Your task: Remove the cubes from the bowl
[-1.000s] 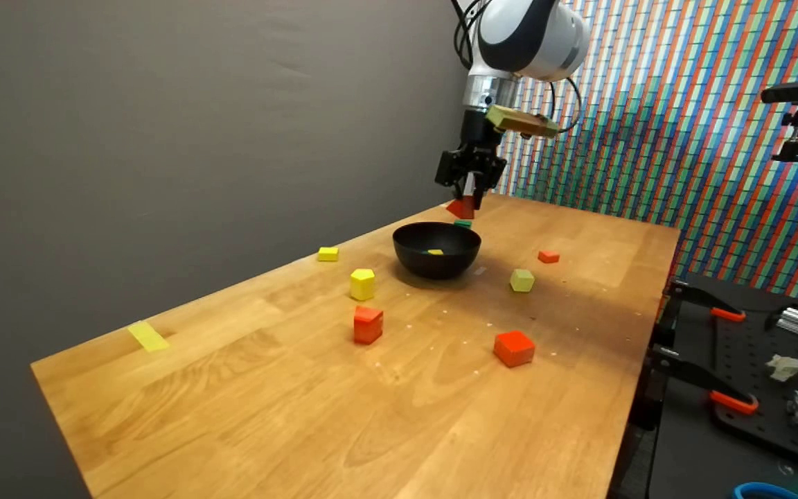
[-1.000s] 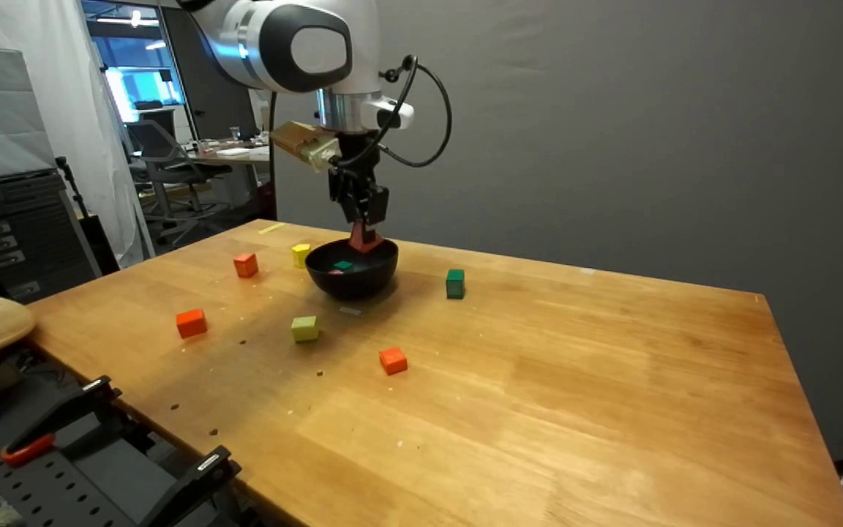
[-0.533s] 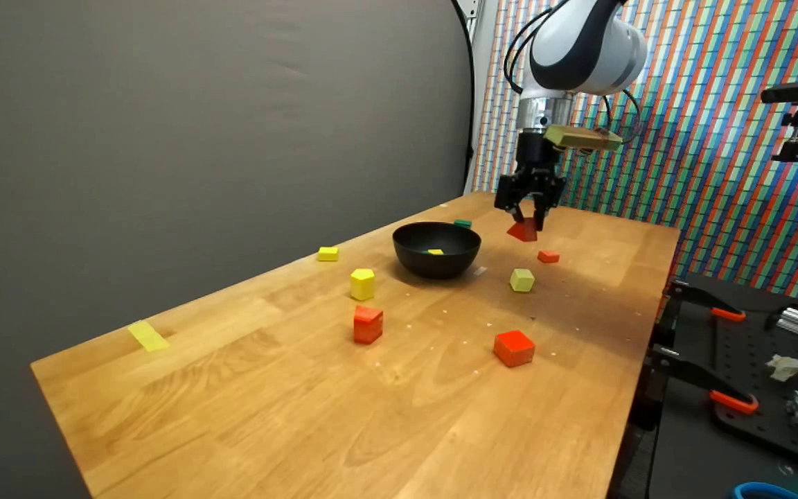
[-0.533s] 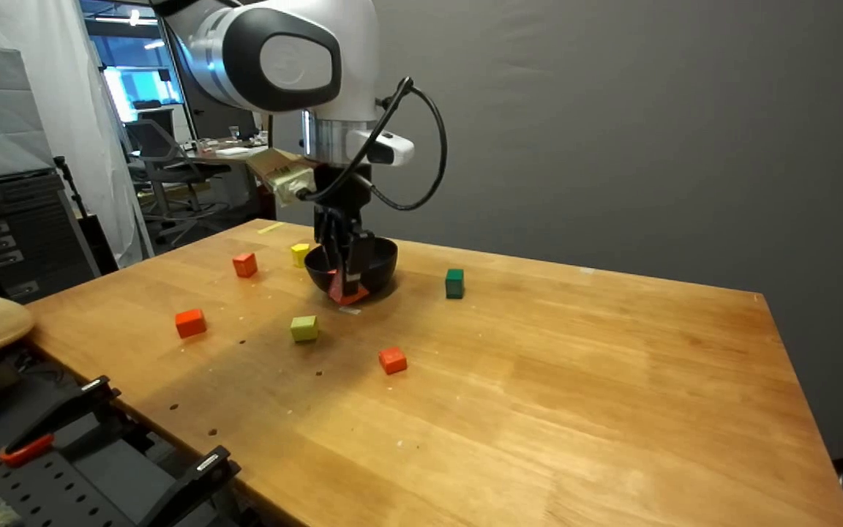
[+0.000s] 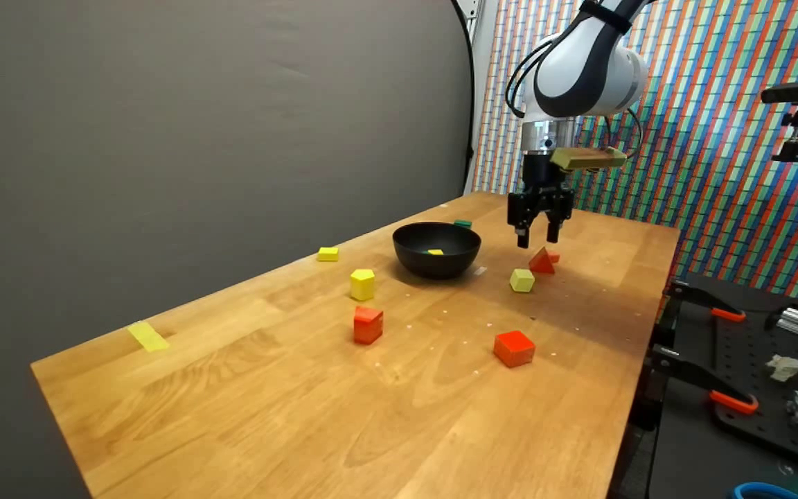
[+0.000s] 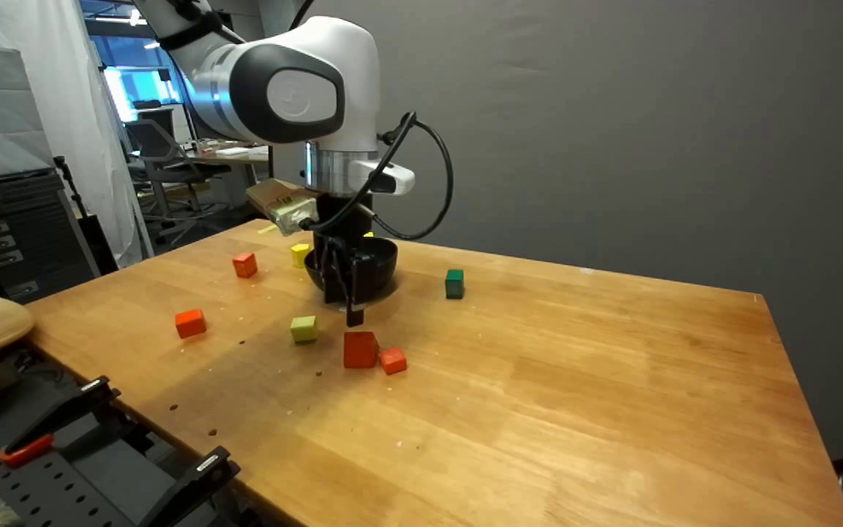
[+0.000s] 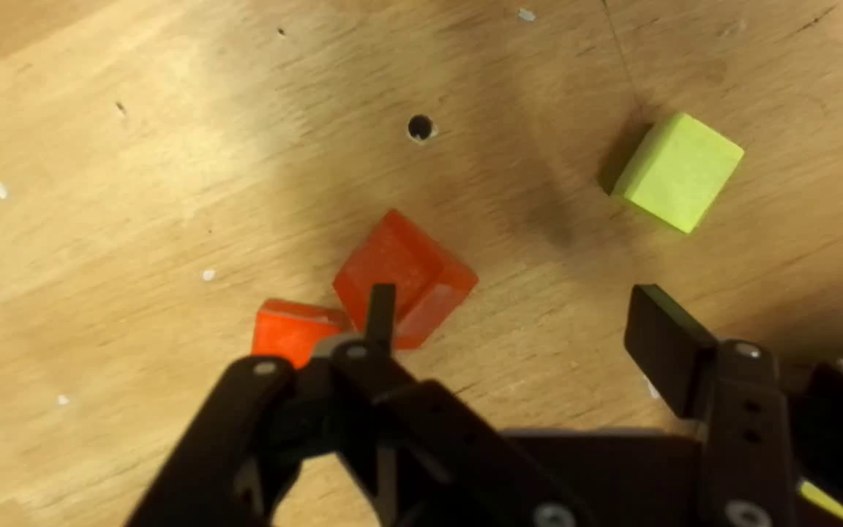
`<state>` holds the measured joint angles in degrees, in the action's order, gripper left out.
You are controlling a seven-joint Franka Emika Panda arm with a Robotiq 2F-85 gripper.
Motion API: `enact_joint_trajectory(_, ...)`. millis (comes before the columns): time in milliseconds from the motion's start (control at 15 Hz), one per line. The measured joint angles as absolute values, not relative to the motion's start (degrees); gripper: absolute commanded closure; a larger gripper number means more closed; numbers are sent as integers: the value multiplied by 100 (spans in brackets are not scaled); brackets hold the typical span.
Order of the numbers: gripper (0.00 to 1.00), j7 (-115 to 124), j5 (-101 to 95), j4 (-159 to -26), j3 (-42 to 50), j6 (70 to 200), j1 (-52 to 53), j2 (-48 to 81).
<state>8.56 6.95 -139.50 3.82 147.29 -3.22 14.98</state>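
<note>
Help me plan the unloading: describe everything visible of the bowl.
The bowl is black and round, smooth-looking, faintly glossy; its material is hard to tell. It stands upright on the table, no handle showing. A yellow piece shows inside, partly hidden. Nothing else is seen touching it; the open gripper is apart.

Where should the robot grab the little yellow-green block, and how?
Probably across two opposite sides of the yellow-green block, coming straight down from above. It looks boxy, with a flat top facing up, and no other block touches it, so the open gripper should have room.
</note>
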Motion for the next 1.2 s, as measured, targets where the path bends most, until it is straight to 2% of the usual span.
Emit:
enact_joint_trajectory(333,0,851,340,-14005,368,15287,-201,925)
enact_joint_trajectory(600,0,326,690,-13814,-29,15911,-145,842)
enact_joint_trajectory(1200,0,-1448,1659,-12218,-1046,15759,-296,2523)
